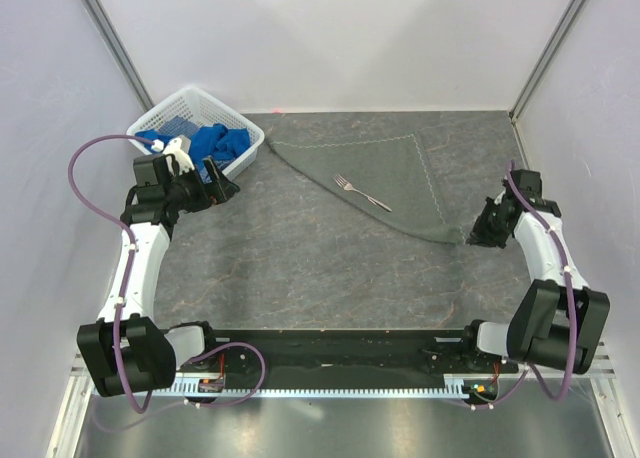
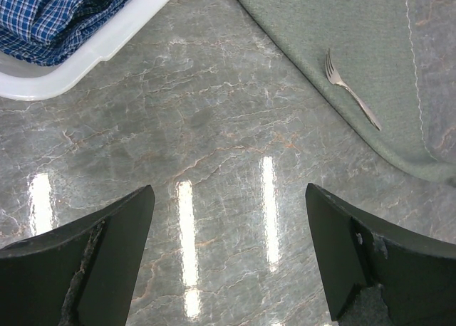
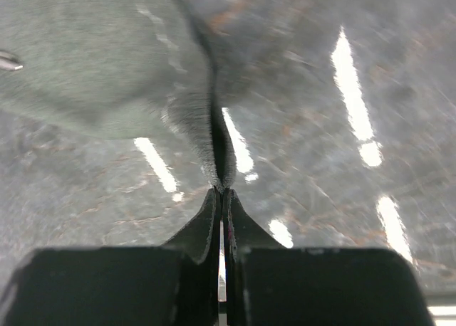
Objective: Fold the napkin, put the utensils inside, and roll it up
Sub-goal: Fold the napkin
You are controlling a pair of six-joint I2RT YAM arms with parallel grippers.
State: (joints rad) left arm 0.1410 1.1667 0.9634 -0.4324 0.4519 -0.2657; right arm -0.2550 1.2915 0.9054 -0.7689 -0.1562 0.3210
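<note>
The dark grey napkin (image 1: 375, 178) lies on the table at the back centre, folded into a triangle with a light stitched hem. The small silver fork (image 1: 362, 193) lies on it. My right gripper (image 1: 476, 236) is shut on the napkin's near right corner (image 3: 217, 151), the cloth pinched between the fingertips and lifted slightly. My left gripper (image 1: 222, 191) is open and empty, above bare table left of the napkin. The left wrist view shows the fork (image 2: 350, 90) on the napkin (image 2: 342, 48) ahead to the right.
A white plastic basket (image 1: 200, 128) holding blue cloths (image 1: 215, 143) stands at the back left, just behind my left gripper; it also shows in the left wrist view (image 2: 92, 48). White walls enclose the table on three sides.
</note>
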